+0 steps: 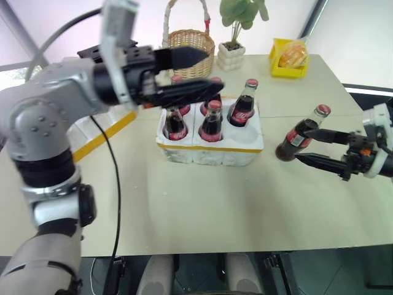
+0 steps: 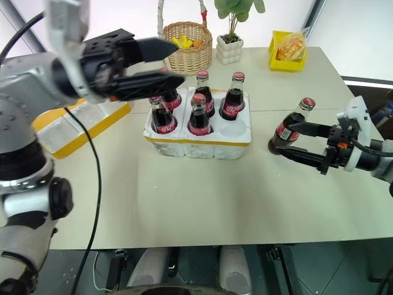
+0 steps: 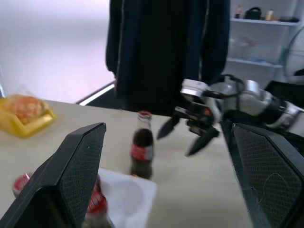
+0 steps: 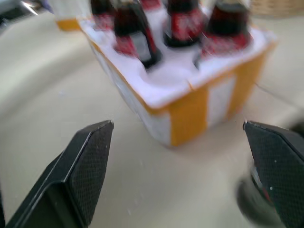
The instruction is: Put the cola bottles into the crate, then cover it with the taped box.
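The right gripper [image 2: 293, 142] is seen with its fingers spread wide near the last cola bottle [image 2: 291, 128], which stands alone on the table [image 2: 184, 196] to the right of the crate [image 2: 198, 140]; no grip is closed on it yet. The left gripper [image 2: 169, 63] is held high and level above the back of the crate, its fingers also wide apart and nothing between them. Five bottles [image 2: 199, 115] are already seated in the crate, and the front right well [image 2: 234, 128] is left free.

The step in hand is judged to be the picking up of the sixth bottle. Next, the fingers would need to be closed on its body, and it would have to be lifted clear of the crate's rim and lowered upright into the free well.

Open table is available between bottle and crate. The taped box [image 2: 80, 123] lies at the left, partly behind the left arm. A wicker basket [image 2: 186, 49] stands behind the crate.
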You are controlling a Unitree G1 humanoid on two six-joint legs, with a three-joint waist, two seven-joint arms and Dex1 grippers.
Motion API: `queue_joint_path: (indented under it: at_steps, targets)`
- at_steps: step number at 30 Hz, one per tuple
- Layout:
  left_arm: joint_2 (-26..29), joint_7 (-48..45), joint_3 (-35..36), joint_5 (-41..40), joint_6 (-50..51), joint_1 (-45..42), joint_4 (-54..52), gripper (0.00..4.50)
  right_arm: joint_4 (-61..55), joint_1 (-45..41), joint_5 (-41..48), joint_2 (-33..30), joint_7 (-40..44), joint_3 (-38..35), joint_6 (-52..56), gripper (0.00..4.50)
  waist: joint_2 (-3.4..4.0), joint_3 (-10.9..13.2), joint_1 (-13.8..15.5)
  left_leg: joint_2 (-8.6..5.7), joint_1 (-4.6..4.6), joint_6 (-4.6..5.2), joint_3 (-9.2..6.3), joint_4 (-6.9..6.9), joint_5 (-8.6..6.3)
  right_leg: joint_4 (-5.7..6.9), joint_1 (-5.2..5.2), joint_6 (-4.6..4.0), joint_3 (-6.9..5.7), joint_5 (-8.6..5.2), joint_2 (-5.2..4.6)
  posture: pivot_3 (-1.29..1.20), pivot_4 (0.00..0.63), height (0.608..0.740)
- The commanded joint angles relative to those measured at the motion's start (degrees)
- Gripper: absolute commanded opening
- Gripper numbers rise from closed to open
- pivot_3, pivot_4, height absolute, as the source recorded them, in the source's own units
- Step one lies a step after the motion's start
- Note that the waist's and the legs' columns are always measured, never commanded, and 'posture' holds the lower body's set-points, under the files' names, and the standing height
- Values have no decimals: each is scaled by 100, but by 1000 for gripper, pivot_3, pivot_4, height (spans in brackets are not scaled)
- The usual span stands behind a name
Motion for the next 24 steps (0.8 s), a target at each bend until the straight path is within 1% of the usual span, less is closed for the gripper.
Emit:
queue_joint_path:
  at_steps: [1, 4, 8, 11, 13, 17, 21, 24]
  targets:
    - [232, -218, -30, -17, -155, 84, 216, 4445, 242, 55, -250, 75, -303, -269, -250, 4500, 0, 0, 2, 0, 0, 0, 0, 3, 0, 0, 3, -9, 0, -5, 0, 0, 150, 740]
    - [474, -502, -94, -50, -170, 230, 370, 4445, 525, -31, -537, 350, -789, -121, -454, 4500, -3, -2, -6, 0, 1, 0, 0, 3, 0, -1, 4, -10, 1, -5, 0, 0, 150, 740]
    - [845, -966, -115, -145, -155, 438, 355, 4445, 664, -118, -667, 600, -1015, -21, -541, 4500, -1, -1, -34, 1, 7, 0, 1, -9, 0, 1, 1, -9, 2, -5, 0, 0, 150, 740]
    - [1336, -1474, -282, 14, -317, 827, 117, 4445, 880, -262, -710, 770, -1198, 17, -549, 4500, 0, -2, -51, 2, 10, 0, 3, -14, 0, 2, -1, -6, 4, -4, 0, 0, 150, 740]
    - [1514, -1589, -391, 204, -559, 1031, 35, 4445, 932, -334, -645, 839, -1233, 0, -502, 4500, 0, -2, -40, 3, 12, 0, 6, -15, 0, 1, -1, -10, 5, -6, 0, 0, 150, 740]
    - [1562, -1539, -421, 331, -778, 1145, 45, 4445, 958, -386, -585, 870, -1172, -1, -427, 4500, 0, -1, 13, 2, 8, 0, 6, -11, 0, -2, 2, -13, 6, -7, 0, 0, 150, 740]
    - [1518, -1445, -382, 344, -848, 1090, 168, 4445, 1029, -533, -643, 922, -1228, 121, -440, 4500, 0, -2, -6, 2, 6, 0, 6, -11, 0, -6, 2, -12, 6, -7, 0, 0, 150, 740]
    - [1591, -1488, -429, 395, -917, 1140, 134, 4445, 1101, -711, -648, 1034, -1253, 236, -447, 4500, 0, -2, -47, 2, 10, 0, 6, -12, 0, -4, 2, -11, 6, -6, 0, 0, 150, 740]
